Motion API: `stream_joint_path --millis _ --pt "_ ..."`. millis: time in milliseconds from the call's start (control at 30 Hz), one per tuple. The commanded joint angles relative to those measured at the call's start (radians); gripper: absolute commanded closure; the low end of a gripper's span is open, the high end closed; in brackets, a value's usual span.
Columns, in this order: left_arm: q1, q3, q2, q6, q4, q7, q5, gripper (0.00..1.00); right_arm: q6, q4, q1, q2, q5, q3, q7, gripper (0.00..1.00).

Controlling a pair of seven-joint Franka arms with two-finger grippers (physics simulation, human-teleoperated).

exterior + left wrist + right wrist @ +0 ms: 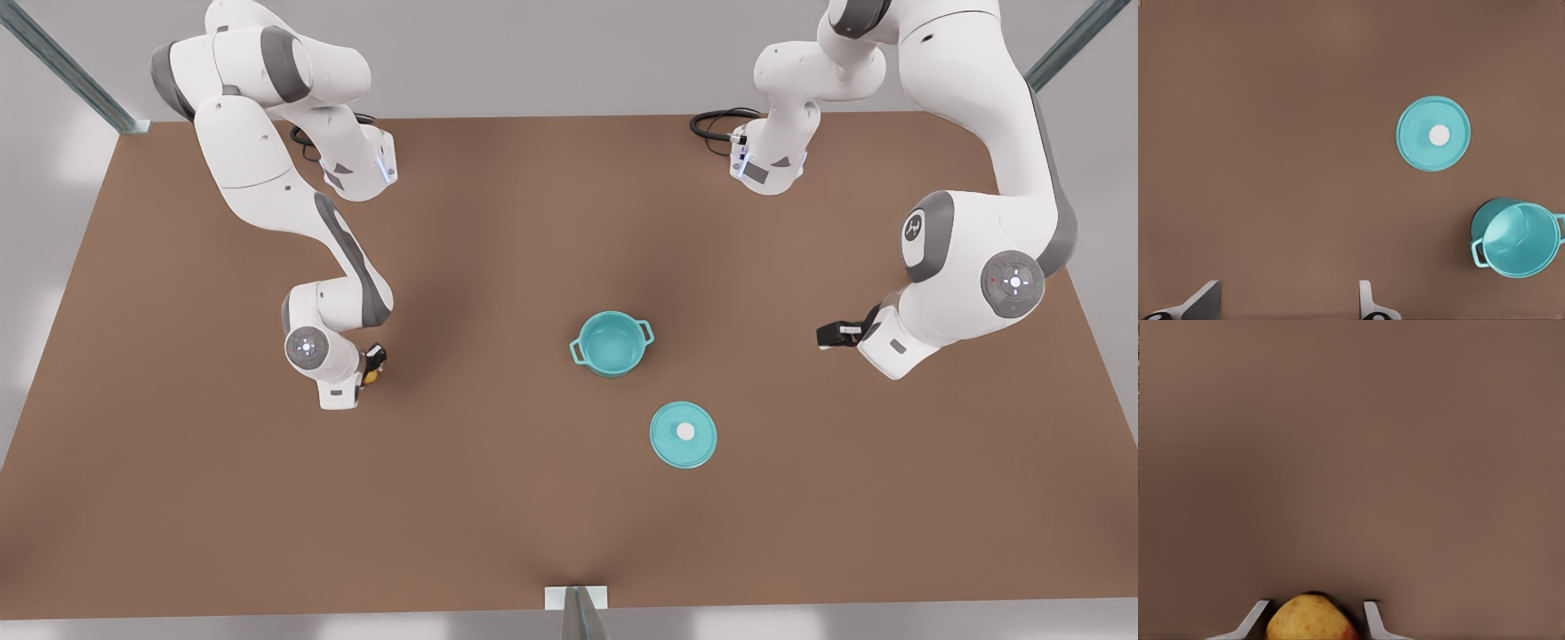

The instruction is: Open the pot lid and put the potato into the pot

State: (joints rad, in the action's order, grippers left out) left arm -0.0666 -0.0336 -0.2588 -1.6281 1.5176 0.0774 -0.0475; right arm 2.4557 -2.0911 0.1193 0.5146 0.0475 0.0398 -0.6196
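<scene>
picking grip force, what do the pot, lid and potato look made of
Pot and lid: smooth teal, faint sheen, perhaps enamelled metal or plastic; the lid's knob is plain white. Potato: matte, speckled yellow skin with orange patches, looks organic.

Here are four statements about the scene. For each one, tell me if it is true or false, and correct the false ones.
1. The pot lid sits on the pot. False: the pot lid lies flat on the table, knob up, beside the pot and apart from it.
2. The pot stands upright and is empty. True.
3. The potato is already inside the pot. False: the potato is at the right hand, far from the pot, toward the front view's left.
4. The left hand is open and holds nothing. True: the left hand is on the front view's right, with only bare table between its fingers.
</scene>
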Motion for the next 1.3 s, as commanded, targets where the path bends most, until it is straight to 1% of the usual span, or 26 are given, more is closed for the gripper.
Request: stream_joint_path --millis 0,200,300,367,433,467,533,633,667,700,800,867,967,1000,1067,1267 --pt "0.001 0.0 0.001 0.002 0.0 -0.117 0.0 0.0 -0.004 0.0 0.0 -0.002 0.003 0.0 -0.037 0.48" --pt "0.001 0.0 -0.002 0.002 0.0 -0.117 0.002 0.0 -0.014 0.005 0.005 -0.025 0.002 0.0 -0.049 0.49" --pt "-0.001 0.0 -0.002 0.004 0.0 -0.117 0.0 0.0 -0.104 0.034 0.008 -0.068 0.002 0.014 -0.048 0.49" --pt "-0.001 -0.002 -0.002 0.002 0.0 -0.103 0.0 0.0 -0.217 0.083 0.008 -0.102 0.002 0.043 -0.049 0.49" --pt "-0.001 -0.002 -0.002 0.002 0.0 -0.103 0.0 0.0 -0.356 0.177 0.008 -0.11 -0.001 0.1 -0.032 0.49" --pt "-0.001 -0.002 -0.002 0.004 0.0 -0.103 0.0 0.0 -0.395 0.213 0.01 -0.11 -0.001 0.132 -0.005 0.49" --pt "-0.001 -0.002 -0.004 0.004 0.0 -0.103 0.002 0.0 -0.449 0.273 0.011 -0.108 0.0 0.187 0.075 0.49" --pt "-0.001 -0.002 -0.004 0.002 0.0 -0.103 0.002 0.0 -0.477 0.338 0.1 -0.105 0.0 0.204 0.233 0.49" --pt "-0.001 0.0 -0.004 0.002 0.0 -0.103 0.002 0.0 -0.477 0.361 0.106 -0.1 0.002 0.242 0.307 0.49" --pt "-0.001 0.0 -0.004 0.002 0.0 -0.103 0.002 0.0 -0.477 0.387 0.115 -0.085 0.002 0.268 0.353 0.49" --pt "-0.001 0.0 -0.004 0.002 0.0 -0.103 0.002 0.0 -0.477 0.465 0.19 -0.031 0.0 0.268 0.474 0.49" --pt "-0.001 0.0 -0.004 0.002 0.001 -0.103 0.0 0.0 -0.475 0.58 0.269 0.05 0.003 0.27 0.572 0.48" --pt "-0.001 0.0 -0.005 0.002 0.001 -0.103 0.0 0.0 -0.463 0.704 0.325 0.14 0.003 0.268 0.639 0.48" --pt "-0.001 0.0 -0.005 0.002 0.001 -0.103 0.0 0.0 -0.455 0.775 0.358 0.192 0.002 0.268 0.662 0.48" --pt "-0.001 -0.002 -0.007 0.002 0.0 -0.103 0.026 0.0 -0.433 0.839 0.384 0.24 0.002 0.268 0.696 0.48" --pt "-0.001 -0.002 -0.007 0.002 0.0 -0.103 0.028 0.0 -0.245 0.887 0.454 0.364 0.003 0.265 0.774 0.48"
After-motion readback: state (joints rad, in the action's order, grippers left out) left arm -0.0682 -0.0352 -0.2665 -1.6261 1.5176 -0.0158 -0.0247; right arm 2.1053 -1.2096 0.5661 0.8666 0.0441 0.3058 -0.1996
